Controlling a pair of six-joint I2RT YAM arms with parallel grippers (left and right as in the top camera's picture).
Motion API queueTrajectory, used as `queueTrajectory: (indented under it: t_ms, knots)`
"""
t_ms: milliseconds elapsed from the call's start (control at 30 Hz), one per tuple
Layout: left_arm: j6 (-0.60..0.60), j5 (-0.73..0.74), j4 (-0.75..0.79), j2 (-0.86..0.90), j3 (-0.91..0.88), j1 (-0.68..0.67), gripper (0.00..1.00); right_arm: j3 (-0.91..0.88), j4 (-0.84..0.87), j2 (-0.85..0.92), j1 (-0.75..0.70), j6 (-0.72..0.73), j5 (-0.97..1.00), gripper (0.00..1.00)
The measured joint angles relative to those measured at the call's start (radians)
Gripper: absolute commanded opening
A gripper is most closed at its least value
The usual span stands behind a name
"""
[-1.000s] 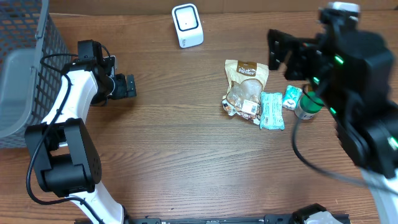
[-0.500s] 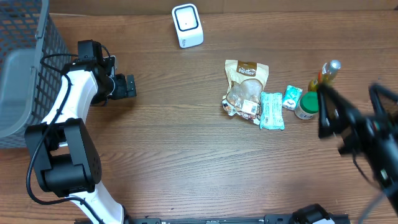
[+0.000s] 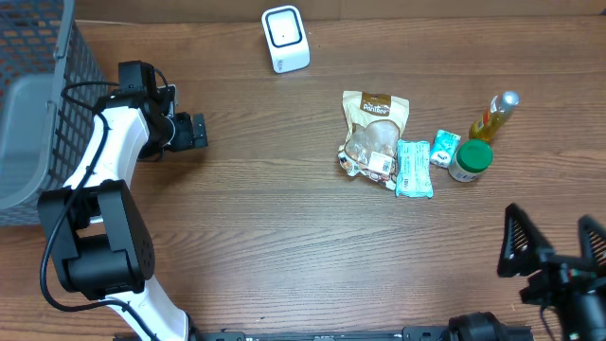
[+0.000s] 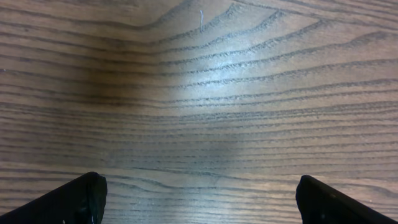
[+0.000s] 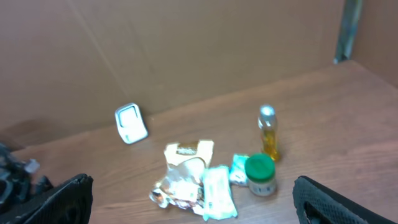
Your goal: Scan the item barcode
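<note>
Tabletop (image 3: pixel 284 246) holds one scanner (image 3: pixel 285 38), one bag (image 3: pixel 374 133), two packets (image 3: pixel 414 168) (image 3: pixel 445 148), one jar (image 3: pixel 471 159), one bottle (image 3: pixel 495 116); left claw (image 4: pixel 202 196) and right claw (image 5: pixel 199 202) gape wide.

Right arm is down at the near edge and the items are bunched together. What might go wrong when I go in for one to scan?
1. The snack bag, teal packet, small box and green-lidded jar sit packed together; grabbing one will likely drag a neighbour.
2. The slim yellow bottle stands upright just behind the jar; a near-side approach could topple it.
3. No barcode is legible in any view, so an item may reach the white scanner wrong face out.
</note>
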Motion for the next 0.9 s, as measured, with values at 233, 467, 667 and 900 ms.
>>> queueTrajectory:
  t_ms: [233, 467, 667, 900]
  knots:
    - [0.000, 0.000, 0.000, 0.000, 0.000, 0.000, 0.99, -0.363, 0.238, -0.234, -0.038, 0.000, -0.001, 1.00]
    - [0.000, 0.000, 0.000, 0.000, 0.000, 0.000, 1.00, -0.721, 0.631, -0.424, -0.074, 0.000, -0.007, 1.00]
    - [0.000, 0.001, 0.000, 0.000, 0.000, 0.000, 1.00, -0.984, 1.151, -0.451, -0.083, 0.001, -0.034, 1.00]
    - [0.000, 0.000, 0.000, 0.000, 0.000, 0.000, 0.99, -1.209, 1.647, -0.454, -0.080, 0.000, -0.061, 1.00]
